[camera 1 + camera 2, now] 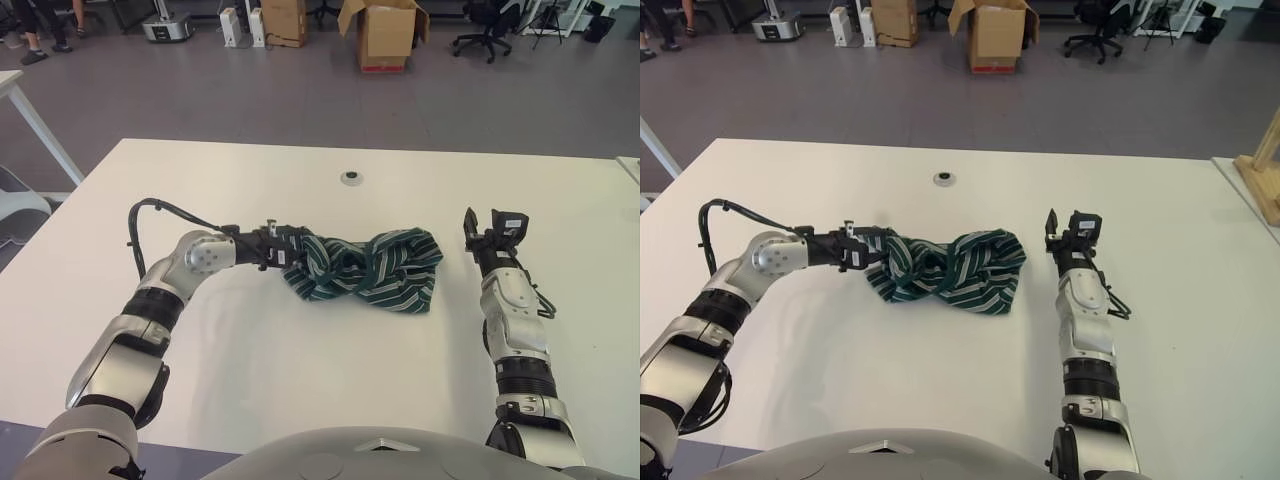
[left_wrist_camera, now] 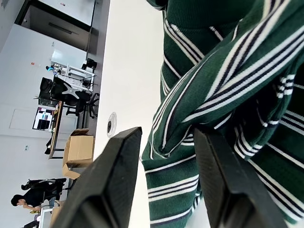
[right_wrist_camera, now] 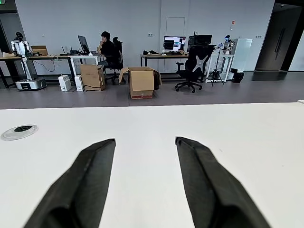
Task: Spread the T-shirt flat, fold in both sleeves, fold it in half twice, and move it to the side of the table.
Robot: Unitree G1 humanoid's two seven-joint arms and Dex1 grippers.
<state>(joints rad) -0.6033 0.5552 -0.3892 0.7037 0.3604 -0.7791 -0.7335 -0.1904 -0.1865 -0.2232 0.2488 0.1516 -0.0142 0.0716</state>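
The T-shirt is dark green with white and black stripes. It lies bunched and twisted in a low heap on the white surface, not spread and not folded. Taking the round cable port set into the surface as the mark, the heap sits on the robot's side of the port, nearly in line with it and a little toward the right. Bare surface lies between the two.

The left arm reaches in from the left, nearer the robot than the port, and its wrist ends at the heap's left end. The left jaws stand apart there, at the cloth's edge. In the left wrist view the two dark fingers have a clear gap between them, with striped folds running across in front of it and against one finger — nothing looks pinched.

The right arm lies along the surface to the right of the port and closer to the robot, near the heap's right end but apart from it. The right jaws are part open over bare white surface and have hold of nothing — the right wrist view shows the port off to one side of them.

Beyond the port, past the surface's far edge, an open cardboard box and an office chair stand on the grey floor.
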